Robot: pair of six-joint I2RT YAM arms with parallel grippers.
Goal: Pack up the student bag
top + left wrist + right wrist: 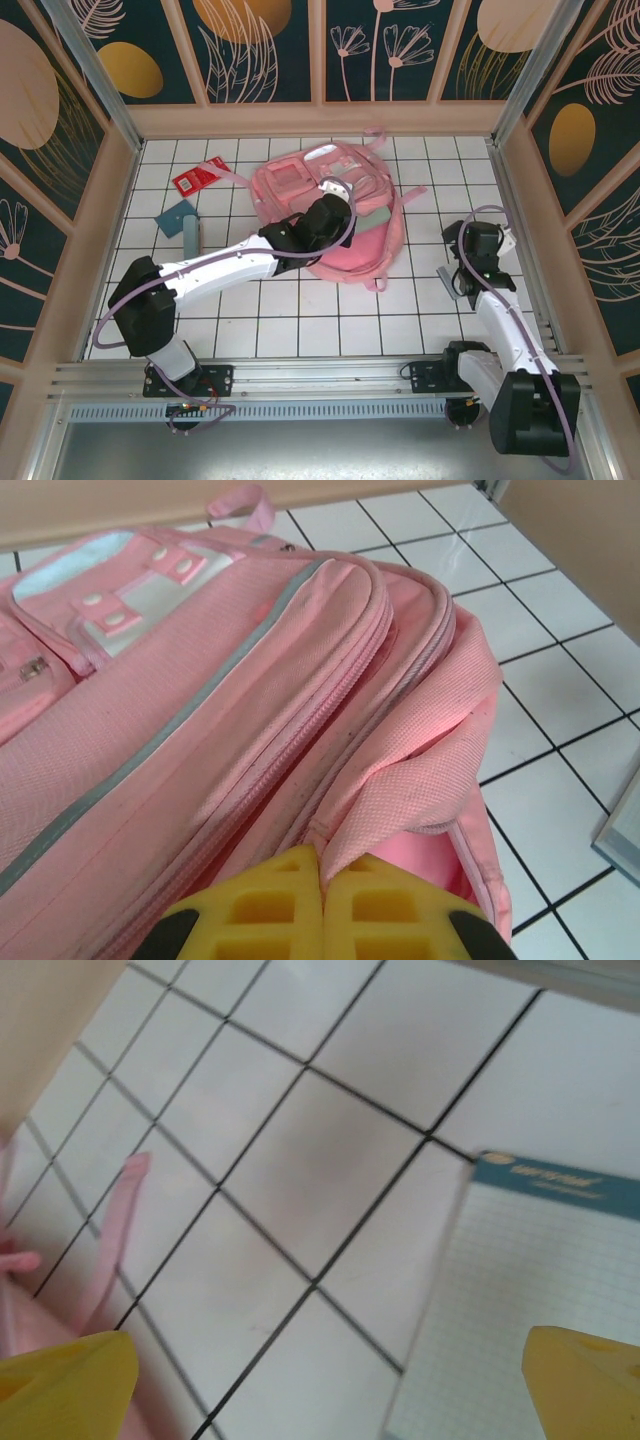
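On white tiles (330, 1130), left fingers (265, 905) pinch the student bag (250, 680); right fingers (70, 1380) gape empty.

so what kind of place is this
Probably a staged robot test cell, not a real classroom: a white gridded tabletop, painted leaf-pattern wall panels boxing it in, and a metal mounting rail along the near edge.

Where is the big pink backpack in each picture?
Top external: the pink backpack lies in the middle of the far half of the table.
Left wrist: the pink backpack is close up, covering the left and centre.
Right wrist: a strap and an edge of the pink backpack sit at the lower left.
Shared landmark: the white tiles with dark lines, seen in all three views.
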